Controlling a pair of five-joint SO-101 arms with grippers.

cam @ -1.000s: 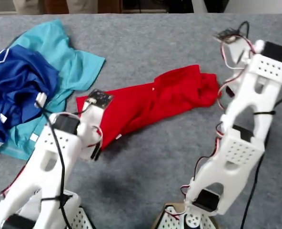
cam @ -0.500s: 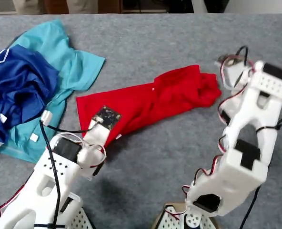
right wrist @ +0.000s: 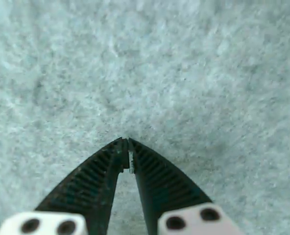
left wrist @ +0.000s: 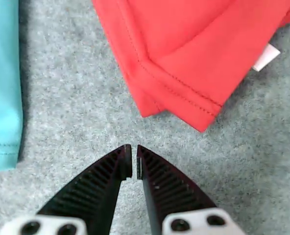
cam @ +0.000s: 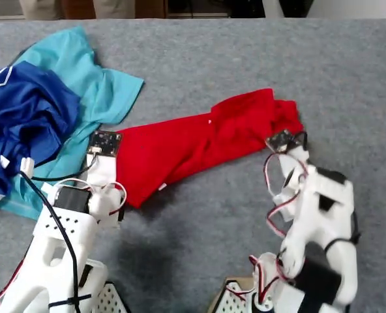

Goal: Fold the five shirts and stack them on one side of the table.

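Observation:
A red shirt (cam: pixel 199 140) lies loosely folded lengthwise across the middle of the grey table (cam: pixel 199 52). A teal shirt (cam: pixel 95 85) is spread at the far left, with a crumpled blue shirt (cam: pixel 23 111) on top of it. My left arm (cam: pixel 72 212) stands between the teal shirt and the red shirt's near-left corner. In the left wrist view my left gripper (left wrist: pixel 134 161) is shut and empty over bare felt, a little short of the red shirt's hem corner (left wrist: pixel 184 63), with the teal shirt's edge (left wrist: pixel 3 73) beside it. My right gripper (right wrist: pixel 126 147) is shut and empty over bare felt.
My right arm (cam: pixel 317 215) stands at the near right, just off the red shirt's right end. A white tag (left wrist: pixel 265 56) sticks out from the red shirt's fold. Bare felt stretches along the far side and the right of the table.
My left arm has swung left off the red shirt's corner. My right arm has drawn back from the far right and dropped low toward the near edge. The red shirt's near-left corner now lies uncovered.

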